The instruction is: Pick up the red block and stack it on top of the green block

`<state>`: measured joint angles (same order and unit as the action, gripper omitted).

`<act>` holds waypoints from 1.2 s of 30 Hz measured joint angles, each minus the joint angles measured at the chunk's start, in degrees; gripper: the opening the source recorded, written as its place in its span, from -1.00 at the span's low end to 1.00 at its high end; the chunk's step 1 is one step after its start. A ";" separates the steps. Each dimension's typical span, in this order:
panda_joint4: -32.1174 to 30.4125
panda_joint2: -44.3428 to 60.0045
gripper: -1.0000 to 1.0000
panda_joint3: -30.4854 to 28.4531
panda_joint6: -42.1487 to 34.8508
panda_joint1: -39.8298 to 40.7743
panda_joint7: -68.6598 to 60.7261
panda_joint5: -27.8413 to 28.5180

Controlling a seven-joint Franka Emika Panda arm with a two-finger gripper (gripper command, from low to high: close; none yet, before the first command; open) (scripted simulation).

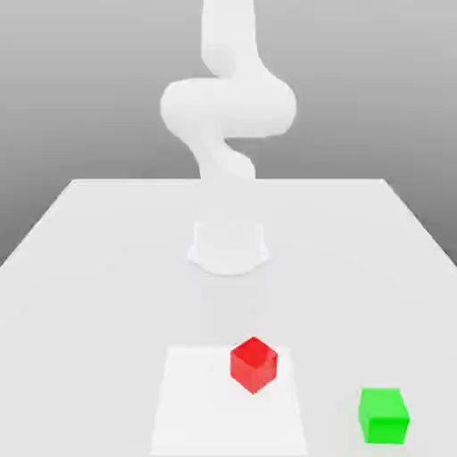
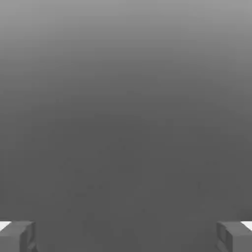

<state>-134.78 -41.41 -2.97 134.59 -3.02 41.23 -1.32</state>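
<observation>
The red block (image 1: pixel 253 364) is a small cube resting on the white table (image 1: pixel 89 268), near the front and close to the middle. The green block (image 1: pixel 384 415) sits apart from it, further toward the exterior view's right and nearer the front edge. The white arm (image 1: pixel 228 107) rises from its base at the table's middle and curves upward, well away from both blocks. In the hand view my gripper (image 2: pixel 126 237) is open, its two grey fingertips (image 2: pixel 18 236) standing far apart with nothing between them against a plain grey background.
A lighter square patch (image 1: pixel 201 411) marks the table under and around the red block. The arm's round base (image 1: pixel 228 248) stands behind the blocks. The table's edges run off toward both sides of the exterior view.
</observation>
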 joint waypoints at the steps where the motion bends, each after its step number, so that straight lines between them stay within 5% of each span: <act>1: -1.40 2.18 0.00 -1.22 1.33 -1.28 -2.31 -0.76; 13: -16.51 26.13 0.00 -7.93 15.65 -12.07 -25.16 -6.41; 20: -25.35 38.11 0.00 -7.40 24.22 -13.23 -31.73 -0.60; 24: -26.13 42.49 0.00 -7.32 27.94 -13.15 -32.67 0.87; 34: -24.73 53.81 0.00 -2.30 37.44 -9.87 -37.63 -5.84; 35: -24.68 54.69 -1.00 -1.52 38.16 -9.15 -37.70 -6.00; 36: -24.68 54.69 -1.00 -1.52 38.16 -9.15 -37.70 -6.00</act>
<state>-159.47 13.28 -4.50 172.75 -12.18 3.53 -7.32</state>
